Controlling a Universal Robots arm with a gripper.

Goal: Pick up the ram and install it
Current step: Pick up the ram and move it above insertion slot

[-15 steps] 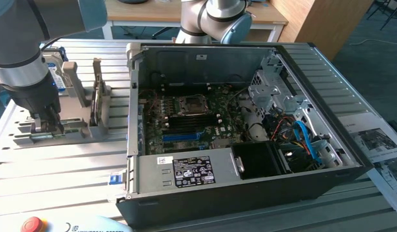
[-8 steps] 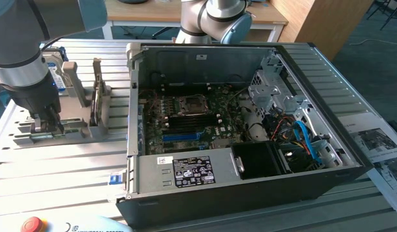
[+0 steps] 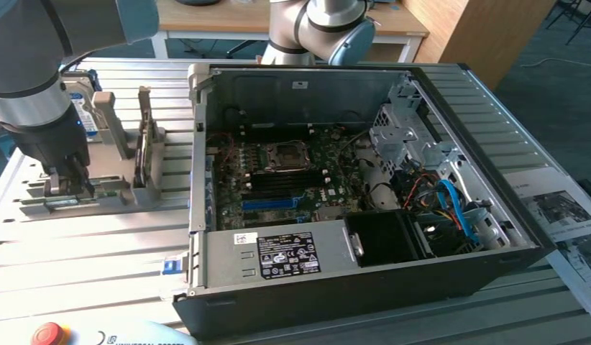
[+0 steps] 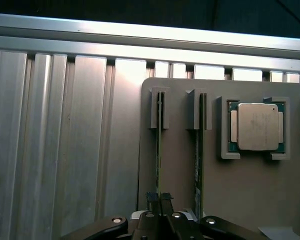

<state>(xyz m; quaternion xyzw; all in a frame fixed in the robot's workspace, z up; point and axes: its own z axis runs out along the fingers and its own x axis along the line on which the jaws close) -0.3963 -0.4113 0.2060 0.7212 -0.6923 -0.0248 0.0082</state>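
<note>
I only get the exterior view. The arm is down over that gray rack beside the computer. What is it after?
Observer: The wrist view shows the ram, a thin stick standing on edge in a slot of the rack, with the jaws closed on it.
Operator: Is it the only stick there?
Observer: No, a second stick stands in the neighbouring slot.
Operator: Anything else on that rack?
Observer: A square processor chip with a metal lid lies in its own nest beside the sticks.
</note>
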